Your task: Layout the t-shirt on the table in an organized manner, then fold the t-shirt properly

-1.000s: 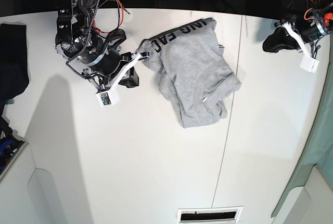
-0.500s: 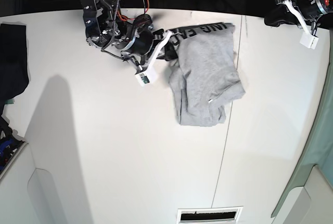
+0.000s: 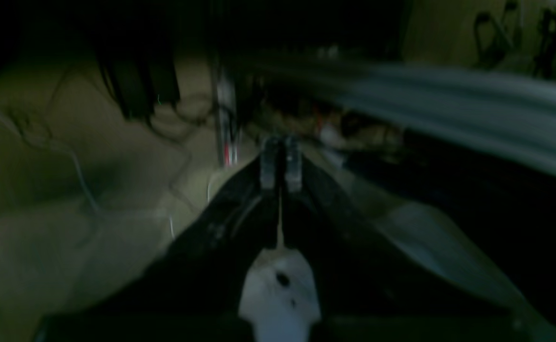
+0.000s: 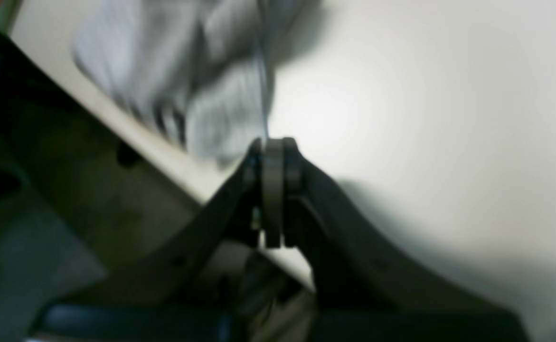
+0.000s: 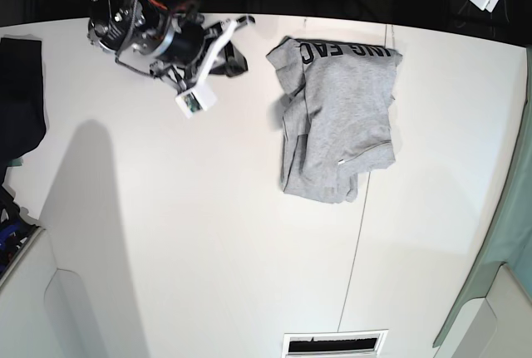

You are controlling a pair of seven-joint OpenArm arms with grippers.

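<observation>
The tabletop (image 5: 208, 233) is wide, flat and matte white, with a thin dark seam running from its far edge down toward the near edge, right of centre. The t-shirt (image 5: 337, 121) lies crumpled on it near the far edge, straddling that seam, light heather grey with black block lettering along its upper part and a dark-trimmed edge folded over on the left. A dark cloth (image 5: 18, 92) lies at the tabletop's left edge, well apart from the shirt. In the right wrist view the tabletop (image 4: 425, 118) shows bright and blurred, the shirt (image 4: 187, 80) at its edge.
</observation>
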